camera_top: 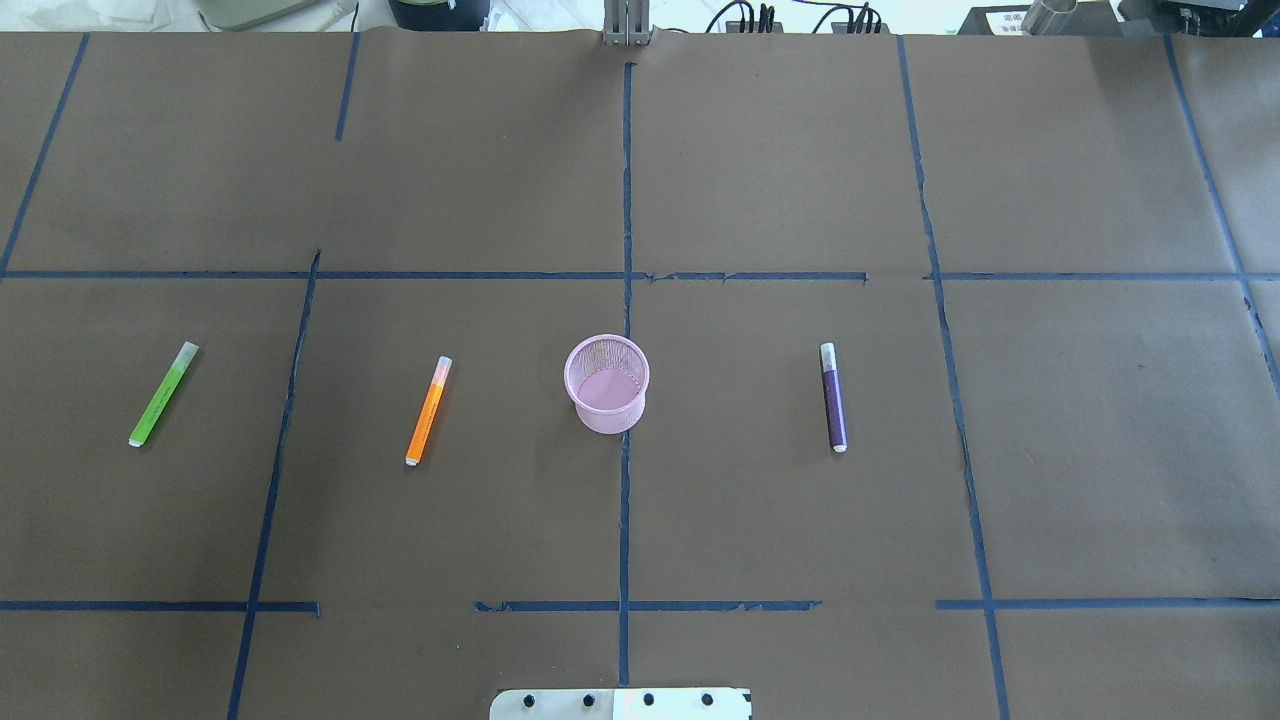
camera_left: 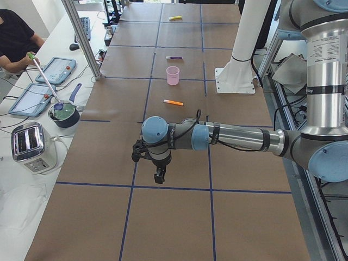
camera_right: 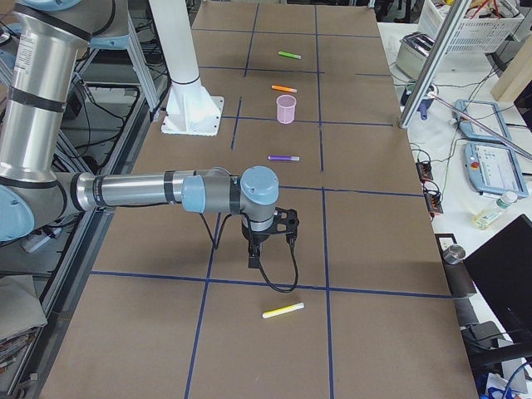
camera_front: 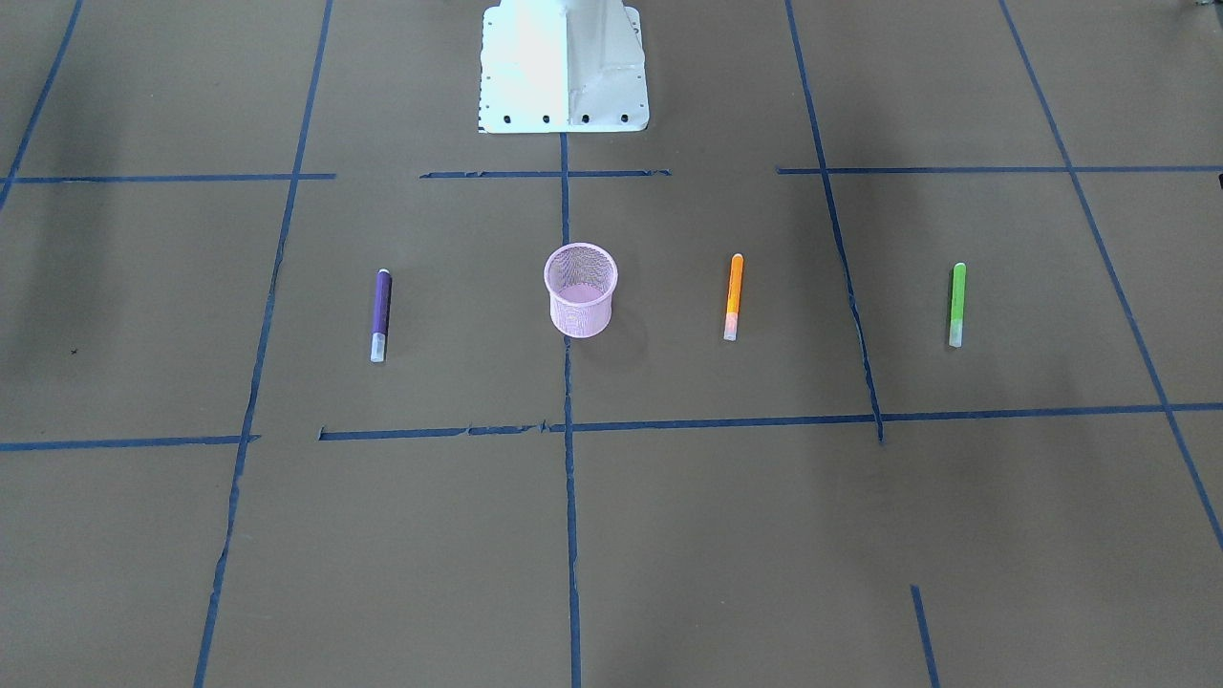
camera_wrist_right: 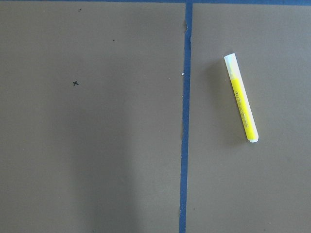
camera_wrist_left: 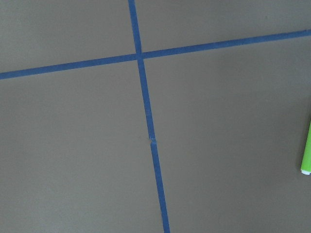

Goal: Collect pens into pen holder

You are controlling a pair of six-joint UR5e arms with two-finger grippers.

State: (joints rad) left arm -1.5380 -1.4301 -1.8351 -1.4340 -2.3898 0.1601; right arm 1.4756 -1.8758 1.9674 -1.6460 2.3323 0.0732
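Note:
The pink mesh pen holder (camera_top: pixel 607 385) stands upright at the table's middle and looks empty. An orange pen (camera_top: pixel 428 410) and a green pen (camera_top: pixel 163 394) lie to its left, and a purple pen (camera_top: pixel 833 397) lies to its right. A yellow pen (camera_right: pixel 283 310) lies at the table's right end and also shows in the right wrist view (camera_wrist_right: pixel 241 98). My left gripper (camera_left: pixel 159 176) points down over the table's left end, near the green pen (camera_wrist_left: pixel 306 155). My right gripper (camera_right: pixel 253 259) points down close to the yellow pen. I cannot tell whether either gripper is open or shut.
The white robot base (camera_front: pixel 564 67) stands on my side of the pen holder. Blue tape lines grid the brown table. A side table holds a toaster (camera_left: pixel 31 145), a pot (camera_left: pixel 64 113) and tablets, and an operator (camera_left: pixel 16 41) sits there. An aluminium post (camera_left: pixel 81 38) stands at the table's far edge.

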